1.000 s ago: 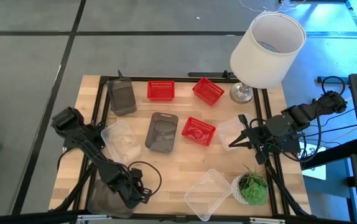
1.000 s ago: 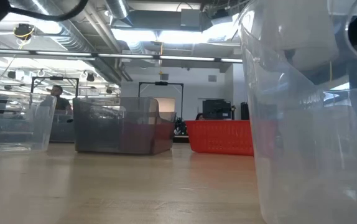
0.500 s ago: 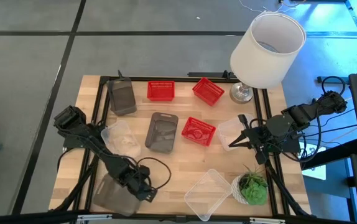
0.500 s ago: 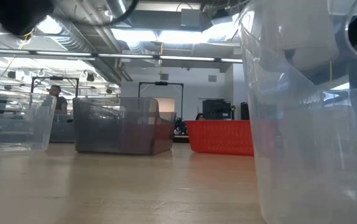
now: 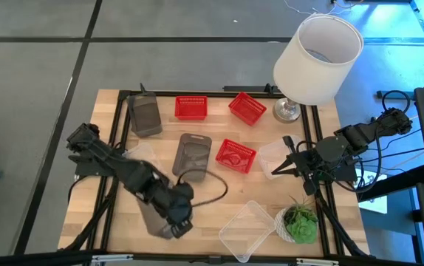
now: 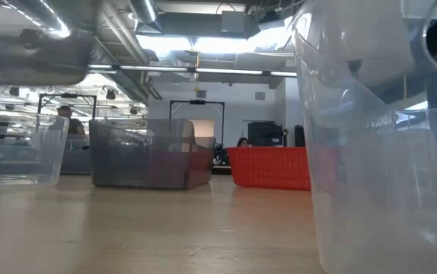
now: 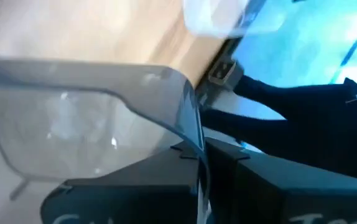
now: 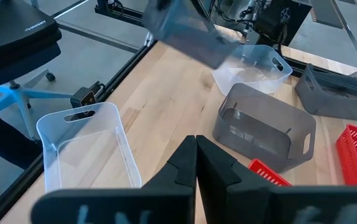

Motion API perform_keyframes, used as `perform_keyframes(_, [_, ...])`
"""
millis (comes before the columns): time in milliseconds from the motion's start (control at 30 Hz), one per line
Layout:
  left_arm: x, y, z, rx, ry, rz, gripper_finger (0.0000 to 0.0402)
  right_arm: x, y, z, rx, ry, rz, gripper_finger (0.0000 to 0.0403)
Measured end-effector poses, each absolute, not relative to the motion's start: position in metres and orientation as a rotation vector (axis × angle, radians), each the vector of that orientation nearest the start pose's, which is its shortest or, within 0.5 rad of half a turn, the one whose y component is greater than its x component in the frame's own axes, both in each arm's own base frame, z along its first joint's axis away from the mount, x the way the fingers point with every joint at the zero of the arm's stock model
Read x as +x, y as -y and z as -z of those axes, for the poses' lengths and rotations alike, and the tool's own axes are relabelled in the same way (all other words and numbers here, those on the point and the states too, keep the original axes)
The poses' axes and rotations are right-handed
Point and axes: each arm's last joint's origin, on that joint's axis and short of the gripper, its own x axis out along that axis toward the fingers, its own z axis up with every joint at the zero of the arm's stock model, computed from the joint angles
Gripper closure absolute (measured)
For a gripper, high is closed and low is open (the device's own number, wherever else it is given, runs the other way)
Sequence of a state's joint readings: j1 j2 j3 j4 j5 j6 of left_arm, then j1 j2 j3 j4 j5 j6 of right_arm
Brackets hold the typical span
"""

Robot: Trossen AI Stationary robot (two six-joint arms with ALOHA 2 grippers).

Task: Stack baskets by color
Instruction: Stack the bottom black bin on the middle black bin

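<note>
No readable writing or brand showing on any basket. Nearest edge of the wooden table (image 5: pixel 219 196): a clear basket (image 5: pixel 247 230) is lying at the near right, long axis running diagonally, with a small green plant (image 5: pixel 299 223) just to its right. The left gripper (image 5: pixel 176 222) is hanging over the near left-centre, its fingers clamped on the rim of a smoky grey basket (image 5: pixel 153 219) and carrying it off the tabletop, tilted; the same basket is showing blurred at the top left of the low view. The right gripper (image 5: pixel 277 170) is waiting at the right edge, fingers pressed together and holding nothing, beside another clear basket (image 5: pixel 272 155). Mid-table: a third clear basket (image 5: pixel 135 154) partly under the left arm, a grey basket (image 5: pixel 193 156) with long axis running near to far, a red mesh basket (image 5: pixel 236 156) sitting slightly askew. Far row: a grey basket (image 5: pixel 145 116) lying near to far, a red one (image 5: pixel 190 108) lying left to right, another red one (image 5: pixel 247 108) angled. A white lampshade (image 5: pixel 318 59) is standing at the far right corner. Grey tiled floor around; exposed ceiling ducts and lights in the room beyond.
</note>
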State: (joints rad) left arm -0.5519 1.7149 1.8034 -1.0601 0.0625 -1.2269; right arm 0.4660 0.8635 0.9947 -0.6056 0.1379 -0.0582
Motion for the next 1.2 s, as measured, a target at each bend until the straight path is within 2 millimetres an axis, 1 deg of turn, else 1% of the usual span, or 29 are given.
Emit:
perform_keyframes(100, [0.301,0.171,-0.383,-0.725,-1.111,-0.007,0.0401,0.153,-0.072,-0.351,-0.200,-0.448,-0.335,0.0395])
perform_keyframes(200, [0.301,0.153,-0.391,-0.584,-1.130,0.023,0.0401,0.153,-0.072,-0.351,-0.201,-0.448,-0.336,0.0395])
perform_keyframes(400, [0.304,0.113,-0.387,-0.208,-1.185,0.066,0.0401,0.153,-0.072,-0.351,-0.202,-0.448,-0.335,0.0395])
perform_keyframes(500, [0.311,0.094,-0.387,-0.040,-1.155,0.082,0.0401,0.153,-0.072,-0.351,-0.202,-0.448,-0.335,0.0395])
perform_keyframes(567, [0.314,0.083,-0.387,0.064,-1.135,0.054,0.0401,0.153,-0.072,-0.351,-0.201,-0.448,-0.335,0.0395])
perform_keyframes(633, [0.316,0.073,-0.387,0.128,-1.126,0.006,0.0401,0.153,-0.072,-0.351,-0.193,-0.449,-0.315,0.0395])
perform_keyframes(733, [0.318,0.063,-0.385,0.182,-1.133,0.007,0.0401,0.153,-0.069,-0.351,-0.156,-0.461,-0.211,0.0395])
perform_keyframes(867, [0.320,0.057,-0.373,0.191,-1.184,0.032,0.0401,0.154,-0.066,-0.350,-0.121,-0.464,-0.082,0.0395])
perform_keyframes(933, [0.321,0.057,-0.364,0.182,-1.211,0.051,0.0401,0.154,-0.065,-0.350,-0.101,-0.461,-0.054,0.0395])
perform_keyframes(1067, [0.326,0.060,-0.341,0.140,-1.237,0.074,0.0401,0.154,-0.064,-0.350,-0.068,-0.458,-0.019,0.0395])
perform_keyframes(1200, [0.331,0.059,-0.329,0.123,-1.226,0.051,0.0401,0.154,-0.064,-0.350,-0.064,-0.457,-0.016,0.0395])
